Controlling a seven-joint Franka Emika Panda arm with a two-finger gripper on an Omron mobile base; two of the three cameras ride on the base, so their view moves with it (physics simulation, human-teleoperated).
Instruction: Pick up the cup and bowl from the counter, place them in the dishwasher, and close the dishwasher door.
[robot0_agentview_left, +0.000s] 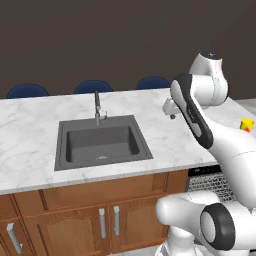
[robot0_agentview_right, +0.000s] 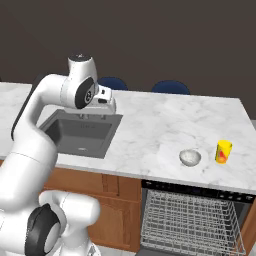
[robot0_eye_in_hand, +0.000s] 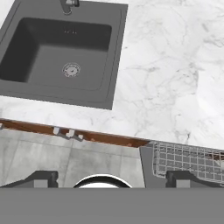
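Cup: small, rigid, likely light, glossy and possibly slippery, best pinched across its sides; sits beside bowl on bench; pincer spread, empty.

Behind my worktop stands a plain dark brown wall. Three blue chair backs peek over the worktop's far edge, side by side. A dark grey sink is set into the marble, with a slim grey tap at its far rim. Under the near edge run brown wooden cabinet doors with upright silver handles. The floor below is laid in large grey tiles. The light is even and soft.
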